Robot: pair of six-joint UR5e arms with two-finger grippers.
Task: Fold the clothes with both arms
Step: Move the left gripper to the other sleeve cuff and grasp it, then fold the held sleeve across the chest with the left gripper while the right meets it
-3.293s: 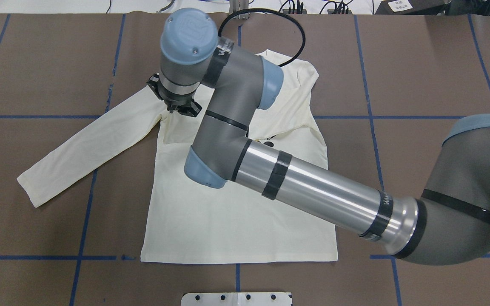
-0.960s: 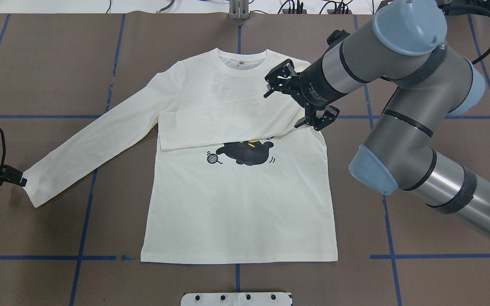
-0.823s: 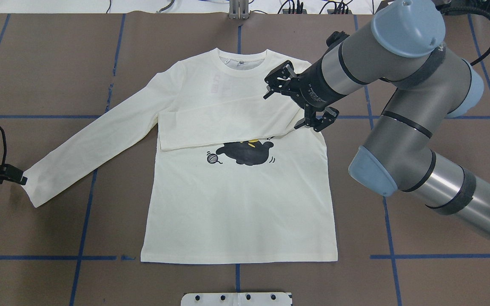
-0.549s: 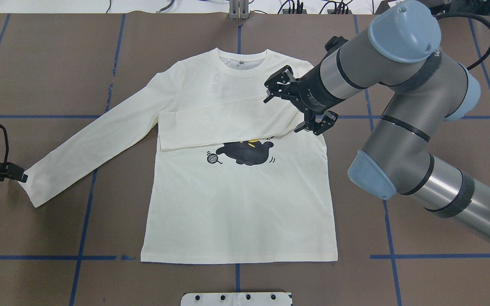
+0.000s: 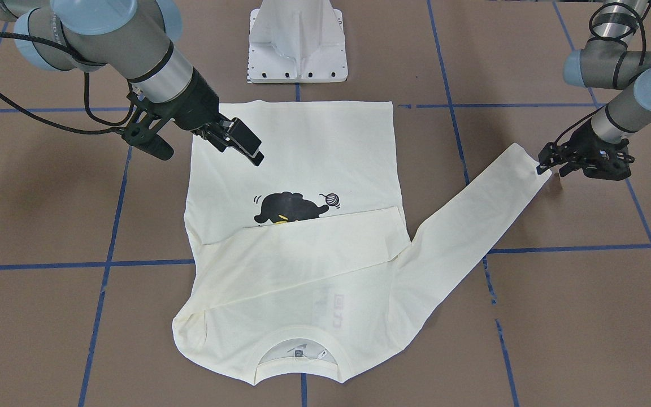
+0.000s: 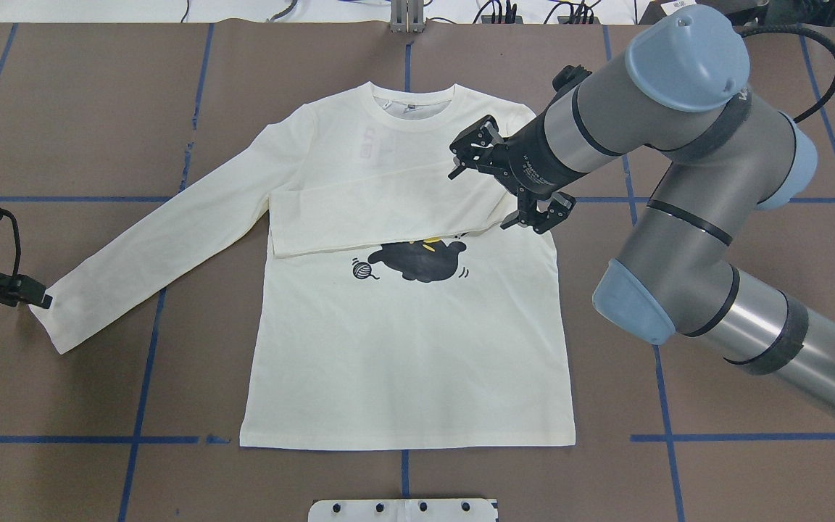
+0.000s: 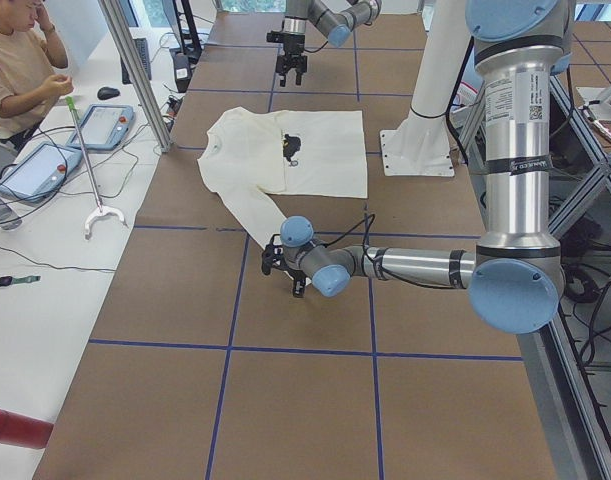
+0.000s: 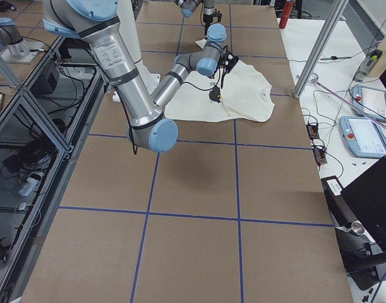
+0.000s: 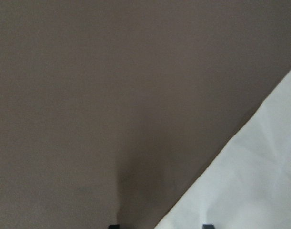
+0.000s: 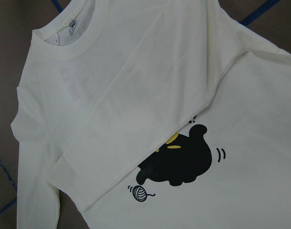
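The cream long-sleeved shirt (image 6: 403,348) lies flat on the brown table, cat print (image 6: 421,261) facing up. One sleeve (image 6: 381,210) is folded across the chest, and the other sleeve (image 6: 164,232) stretches out to the left. My left gripper (image 6: 39,300) (image 5: 548,168) sits low at that sleeve's cuff. In the left wrist view its fingertips (image 9: 208,226) stand apart, open, with the cuff (image 9: 250,191) edge between them. My right gripper (image 6: 486,194) (image 5: 209,158) hovers open and empty above the shoulder where the folded sleeve starts.
Blue tape lines (image 6: 142,362) cross the table. The white pedestal base (image 5: 297,39) stands just behind the shirt's hem. A person (image 7: 15,60) sits at a side table with tablets (image 7: 105,125) beyond the shirt's neck end.
The right arm, which reached across the chest 3.3 s ago, has drawn back to the right, leaving that sleeve folded. The left gripper has come in at the outstretched cuff and edged closer.
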